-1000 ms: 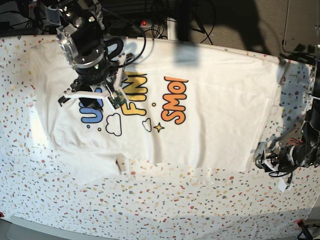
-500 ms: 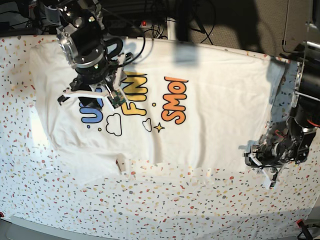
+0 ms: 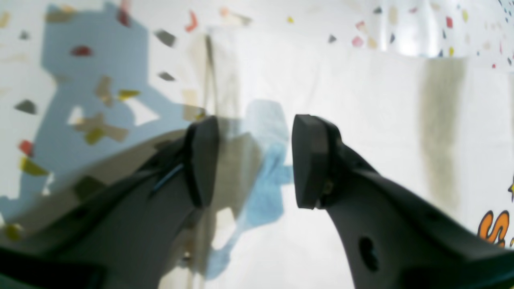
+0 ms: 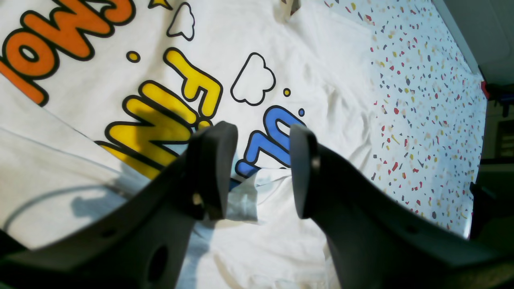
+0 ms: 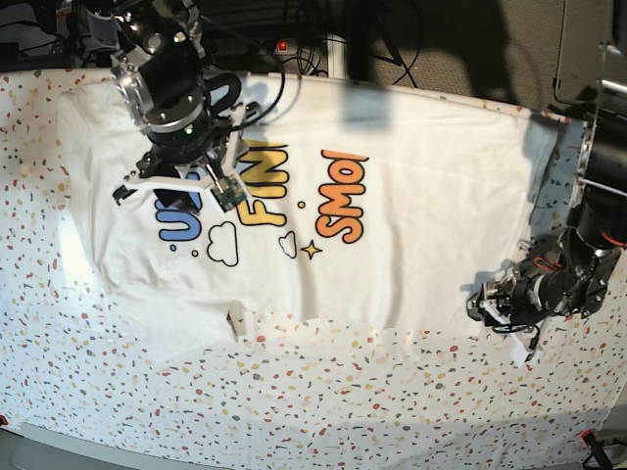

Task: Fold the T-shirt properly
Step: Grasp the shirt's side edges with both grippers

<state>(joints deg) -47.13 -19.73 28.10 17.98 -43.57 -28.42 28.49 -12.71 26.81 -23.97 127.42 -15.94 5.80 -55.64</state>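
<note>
The white T-shirt [image 5: 411,215] lies spread print-up on the speckled table [image 5: 343,392], collar end toward the left and hem toward the right. My right gripper [image 5: 186,191] hovers over the blue lettering. In the right wrist view it [image 4: 261,160] is open, and a rumpled fold of the T-shirt [image 4: 329,80] lies under the gap. My left gripper [image 5: 487,308] sits low at the shirt's near hem corner. The left wrist view shows it [image 3: 255,160] open astride the hem edge, one finger over the table [image 3: 80,60] and the other over the T-shirt [image 3: 361,100].
Dark cables and equipment [image 5: 313,49] run behind the table's far edge. A grey panel [image 5: 588,49] stands at the back right. Bare speckled tabletop [image 4: 421,80] borders the shirt on the near side and at both ends.
My left arm has slid leftward along the table and its gripper now reaches the shirt's near hem corner. The right arm has not moved.
</note>
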